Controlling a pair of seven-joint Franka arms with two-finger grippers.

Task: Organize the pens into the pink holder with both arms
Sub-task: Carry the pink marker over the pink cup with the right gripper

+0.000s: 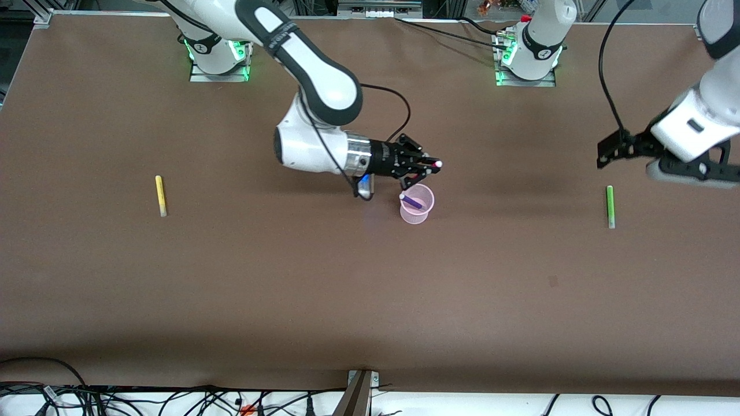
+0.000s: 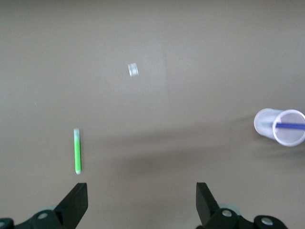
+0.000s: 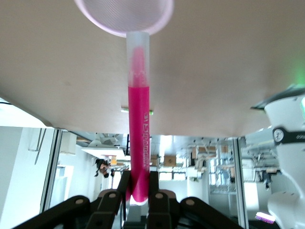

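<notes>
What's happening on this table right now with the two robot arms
The right gripper, just above the small translucent pink plastic cup, is shut on a slim magenta pink marker pen. A dark purple pen already leans inside the cup. The left gripper hangs open over the bright green pen lying toward the left arm's end of the table. A yellow pen lies untouched toward the right arm's end.

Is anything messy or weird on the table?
Nothing looks spilled or broken. The yellow pen and green pen lie loose toward the table's ends, apart from the pink holder, which stands upright with the purple pen in it.
</notes>
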